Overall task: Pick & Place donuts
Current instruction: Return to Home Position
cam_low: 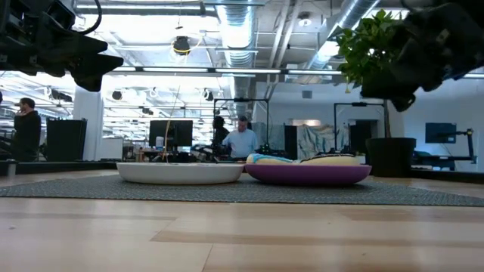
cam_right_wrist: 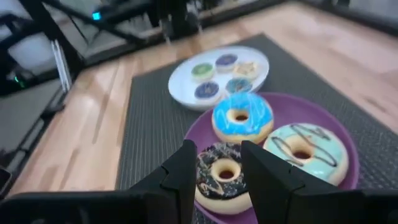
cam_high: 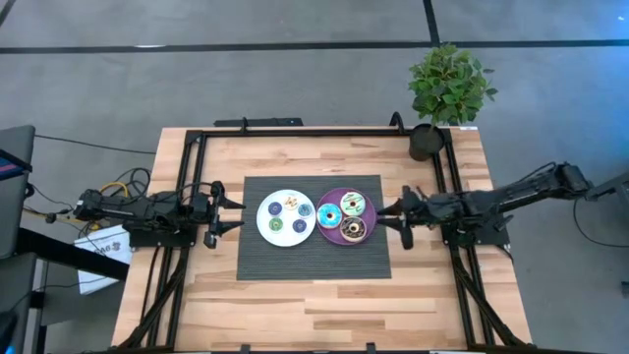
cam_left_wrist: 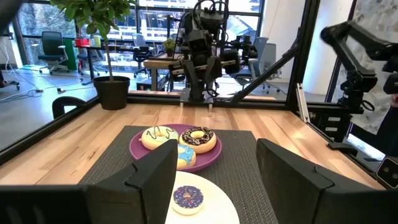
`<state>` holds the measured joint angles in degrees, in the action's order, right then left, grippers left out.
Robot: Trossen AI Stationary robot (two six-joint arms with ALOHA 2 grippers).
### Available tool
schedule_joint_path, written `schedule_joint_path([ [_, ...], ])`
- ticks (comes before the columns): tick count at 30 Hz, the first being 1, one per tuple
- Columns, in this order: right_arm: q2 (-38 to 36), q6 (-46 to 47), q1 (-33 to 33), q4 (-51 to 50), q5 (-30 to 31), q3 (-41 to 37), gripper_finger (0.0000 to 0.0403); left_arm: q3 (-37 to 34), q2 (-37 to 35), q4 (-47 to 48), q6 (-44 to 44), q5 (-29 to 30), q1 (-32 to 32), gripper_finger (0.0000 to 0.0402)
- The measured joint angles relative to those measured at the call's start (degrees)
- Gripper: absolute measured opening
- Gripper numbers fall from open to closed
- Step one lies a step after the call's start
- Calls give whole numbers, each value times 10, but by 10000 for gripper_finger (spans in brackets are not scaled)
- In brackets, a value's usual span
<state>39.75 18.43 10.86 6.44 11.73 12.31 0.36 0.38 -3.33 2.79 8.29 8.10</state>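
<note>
Three ring donuts lie flat on the purple plate point(cam_high: 342, 236): a blue-iced one point(cam_right_wrist: 241, 116), a pale green one with dark stripes point(cam_right_wrist: 305, 151) and a brown one with sprinkles point(cam_right_wrist: 222, 175). Several smaller donuts point(cam_right_wrist: 226, 60) lie on the white plate point(cam_high: 261, 218) beside it. My left gripper point(cam_high: 239, 215) hovers open off the white plate's left side. My right gripper point(cam_high: 381, 216) hovers open off the purple plate's right side. In its wrist view the brown donut shows between its fingers point(cam_right_wrist: 181, 171), untouched.
Both plates sit side by side on a dark ribbed mat point(cam_high: 314, 264) in the middle of the wooden table. A potted plant point(cam_high: 447, 88) stands at the far right corner. A black frame point(cam_high: 295, 131) runs round the table. People show in the room behind.
</note>
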Motion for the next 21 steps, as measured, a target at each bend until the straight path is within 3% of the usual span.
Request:
schedule_joint_path([
  [4,-102,-6,15,-1,10,-33,117,0,0,0,0,0,0,213],
  [10,-231,-19,1,-35,-44,-73,117,0,0,0,0,0,0,212],
  [18,-393,-30,-18,-91,-44,-101,117,0,0,0,0,0,0,212],
  [21,-397,-54,-17,-97,-49,-98,117,0,0,0,0,0,0,212],
])
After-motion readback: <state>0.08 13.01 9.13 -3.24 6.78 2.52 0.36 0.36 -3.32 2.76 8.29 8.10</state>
